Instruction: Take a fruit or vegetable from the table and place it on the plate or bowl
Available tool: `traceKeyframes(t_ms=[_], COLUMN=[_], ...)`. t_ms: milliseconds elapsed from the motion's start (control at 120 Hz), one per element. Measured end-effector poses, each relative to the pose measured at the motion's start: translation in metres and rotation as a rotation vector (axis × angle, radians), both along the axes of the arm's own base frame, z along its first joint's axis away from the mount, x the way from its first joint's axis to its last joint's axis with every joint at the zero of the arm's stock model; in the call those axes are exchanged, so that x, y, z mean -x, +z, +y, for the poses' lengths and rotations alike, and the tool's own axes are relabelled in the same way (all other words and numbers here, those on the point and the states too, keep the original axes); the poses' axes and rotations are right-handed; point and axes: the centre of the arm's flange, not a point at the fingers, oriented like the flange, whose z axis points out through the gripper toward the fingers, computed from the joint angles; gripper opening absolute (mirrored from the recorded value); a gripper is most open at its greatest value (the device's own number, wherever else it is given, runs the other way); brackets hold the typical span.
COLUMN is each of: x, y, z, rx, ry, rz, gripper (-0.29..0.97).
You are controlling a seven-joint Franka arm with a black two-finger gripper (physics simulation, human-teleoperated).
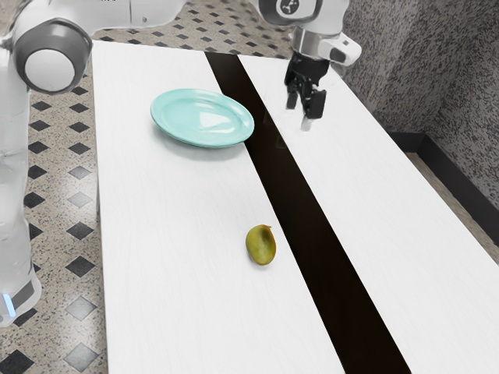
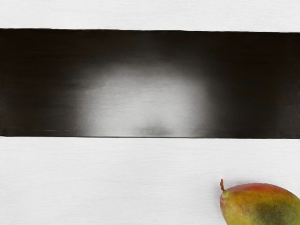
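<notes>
Mango is lying on its side on the white table, just beside the black stripe that is running down the tabletop, and well apart from the plate. Nothing is touching it, so the pick is not yet begun.

Gripper is hanging above the stripe, near the plate's edge on the exterior view's right and far from the fruit. Its fingers are standing apart with nothing between them, which suits an approach: they are ready to straddle the fruit once the hand comes over it. The hand is pointing straight down, so the wrist view is looking onto the stripe, with the mango showing on the white board beside it, stem end toward the stripe.

Plate is sitting flat and bare on the same white board as the fruit, so the carry should not need to cross the stripe. By my reading, the next move is calling for the hand to travel along the stripe to the mango and drop low, gripping across its narrow width, since the rounded skin could be slipping out of a lengthwise pinch.
</notes>
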Motion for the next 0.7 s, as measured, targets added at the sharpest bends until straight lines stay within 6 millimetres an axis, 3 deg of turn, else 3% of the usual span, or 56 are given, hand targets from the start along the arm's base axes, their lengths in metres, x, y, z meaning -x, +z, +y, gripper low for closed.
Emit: traceKeyframes(t_ms=[33, 67, 125, 192, 317, 450, 700], x=[-0.024, -0.034, -0.04, -0.042, -0.039, -0.006, -0.004], y=[0.038, 0.056, 0.067, 0.069, 0.041, 0.002, -0.036], z=[-0.001, 0.006, 0.021, 0.015, -0.018, -0.051, -0.071], rx=[0.019, 0.032, 0.049, 0.063, 0.095, 0.129, 0.15], ry=[0.013, 0.041, 0.097, 0.126, 0.172, 0.255, 0.502], rz=[-0.079, -0.114, -0.128, -0.116, -0.02, 0.077, 0.134], gripper=[0.68, 0.68, 0.68, 0.68, 0.68, 0.68, 0.68])
